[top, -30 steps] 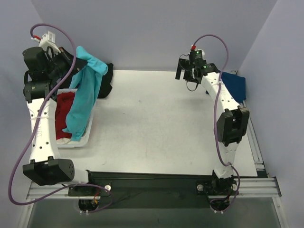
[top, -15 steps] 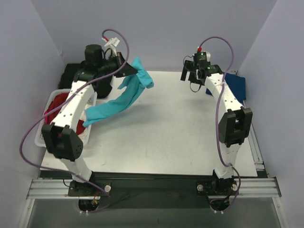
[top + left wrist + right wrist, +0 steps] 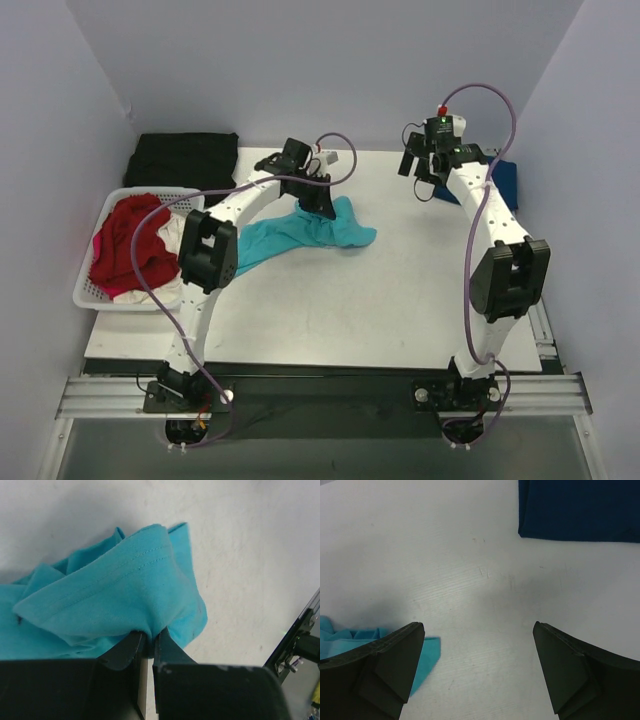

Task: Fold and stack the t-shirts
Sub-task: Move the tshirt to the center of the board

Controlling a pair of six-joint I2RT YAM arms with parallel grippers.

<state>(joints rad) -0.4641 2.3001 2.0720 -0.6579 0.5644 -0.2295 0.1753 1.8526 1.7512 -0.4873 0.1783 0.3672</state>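
One teal t-shirt (image 3: 300, 238) crumpled at the centre of the table (image 3: 400, 300).
The left gripper (image 3: 150, 637) clenches a fold of it; the right gripper (image 3: 479, 630), released, hangs at two o'clock by the navy t-shirt (image 3: 580, 510).

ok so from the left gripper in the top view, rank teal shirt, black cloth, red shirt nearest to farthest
1. teal shirt, pinched in the left gripper, in the middle
2. black cloth, far left corner
3. red shirt, in the basket at the left edge

White arm links (image 3: 490, 210), black joints (image 3: 208, 255), purple cables (image 3: 478, 86), black fingers (image 3: 385, 665); possibly red plug (image 3: 441, 108)
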